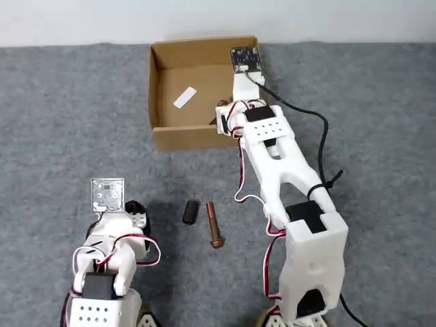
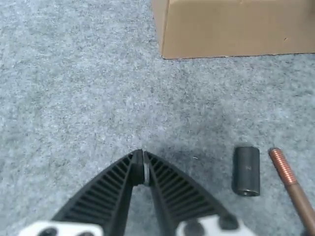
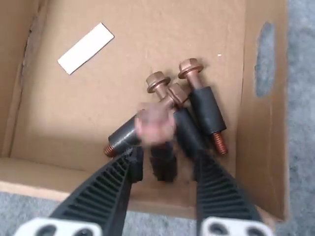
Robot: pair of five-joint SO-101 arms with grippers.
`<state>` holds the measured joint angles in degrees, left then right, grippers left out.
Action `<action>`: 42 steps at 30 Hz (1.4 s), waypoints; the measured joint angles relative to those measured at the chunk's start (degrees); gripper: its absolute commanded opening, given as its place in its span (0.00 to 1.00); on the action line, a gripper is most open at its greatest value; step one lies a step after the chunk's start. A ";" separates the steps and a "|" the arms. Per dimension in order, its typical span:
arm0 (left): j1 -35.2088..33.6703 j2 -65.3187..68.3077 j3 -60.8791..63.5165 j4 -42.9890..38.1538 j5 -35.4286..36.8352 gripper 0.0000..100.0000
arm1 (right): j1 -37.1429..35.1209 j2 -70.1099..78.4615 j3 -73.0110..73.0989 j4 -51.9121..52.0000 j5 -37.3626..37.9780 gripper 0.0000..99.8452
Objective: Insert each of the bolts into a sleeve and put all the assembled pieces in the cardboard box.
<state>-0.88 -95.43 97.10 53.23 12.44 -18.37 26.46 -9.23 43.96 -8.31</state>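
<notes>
Right pincer [image 3: 167, 157] hangs over the cardboard box [image 3: 261, 98] with its jaws standing apart. Between them is a blurred piece [image 3: 156, 129], a bolt in a dark sleeve by the look of it. I can't tell whether either finger touches it, but it looks loose to me, so I'm calling this the drop-off step for that piece. Just beyond the fingertips, on the box floor, lie what I count as three assembled pieces [image 3: 206, 110], bunched and crossing one another, and farther out past them a white label [image 3: 86, 46]. Over to the left pincer [image 2: 142, 164]: jaws closed tip to tip on nothing, low above the grey table [image 2: 74, 88]. Near its tips, on the side toward the right arm, lies the loose sleeve [image 2: 245, 170], not touching the pincer. Just beside that, on the side away from the pincer, is the loose bolt [image 2: 293, 184], apart from the sleeve and roughly parallel to it. By my reckoning that's one pairing left. The next move calls for the right pincer to lift clear of the box wall and go for the bolt. Meanwhile the left opens, takes the sleeve around its middle and holds the bore steady so the threaded end can be lined up and slid in.
</notes>
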 measured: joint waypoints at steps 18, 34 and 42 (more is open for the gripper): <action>-10.11 0.00 0.00 -1.49 0.00 0.01 | -5.36 -15.82 -0.18 21.80 0.00 0.01; -14.42 0.00 0.00 -3.43 0.00 0.01 | -20.84 -16.70 -0.18 53.36 -20.75 0.01; -14.42 0.00 0.00 -3.43 0.00 0.01 | -26.99 -7.82 -0.26 52.04 -24.97 0.07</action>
<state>-15.30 -95.43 97.10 49.80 12.44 -45.36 18.64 -9.49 96.00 -33.27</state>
